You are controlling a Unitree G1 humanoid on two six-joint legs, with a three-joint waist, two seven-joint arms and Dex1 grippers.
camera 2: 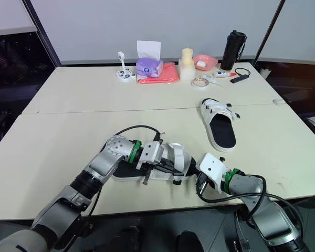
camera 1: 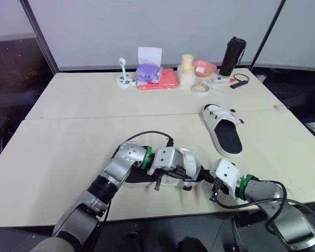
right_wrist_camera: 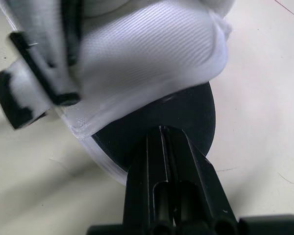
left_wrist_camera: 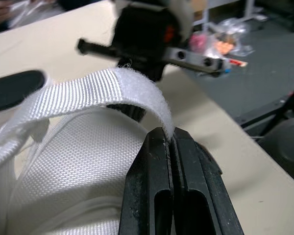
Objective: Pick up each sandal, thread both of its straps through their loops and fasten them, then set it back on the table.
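STATE: sandal (camera 2: 178, 156) lay at table (camera 1: 68, 131) front edge | left gripper (left_wrist_camera: 170, 142) was clamped on strap (left_wrist_camera: 88, 90) tip | right gripper (right_wrist_camera: 162, 129) was closed, tips against sole (right_wrist_camera: 191, 110) | RISK: shallow pinch could slip under pull, dropping strap before its loop.

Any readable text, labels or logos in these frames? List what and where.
No text can be read.
On the tube by the tape roll: coloured label, too small to read.
On the black bottle and purple pack: no legible print.
On the strap in the left gripper and the sandal sole under the right gripper: plain, no marking.
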